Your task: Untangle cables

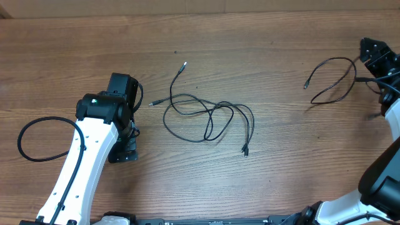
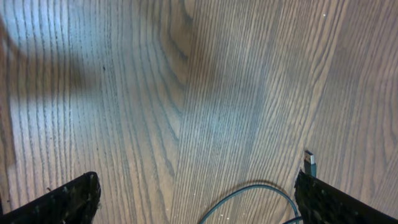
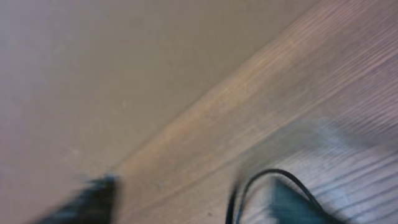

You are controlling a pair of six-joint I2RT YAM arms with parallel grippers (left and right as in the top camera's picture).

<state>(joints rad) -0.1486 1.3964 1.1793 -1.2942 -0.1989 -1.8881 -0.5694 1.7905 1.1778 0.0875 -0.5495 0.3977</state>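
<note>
Black left hand [image 2: 196,182], fingers [image 2: 68,200] wide apart, empty, beside cables [image 1: 214,109]; right hand [image 1: 377,59], grip unclear.

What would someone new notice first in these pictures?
The tangle of thin black cables lies in the middle of the overhead view, plug tips sticking out. Next come one separate cable looped alone at the far right, and the white left arm at lower left.
</note>
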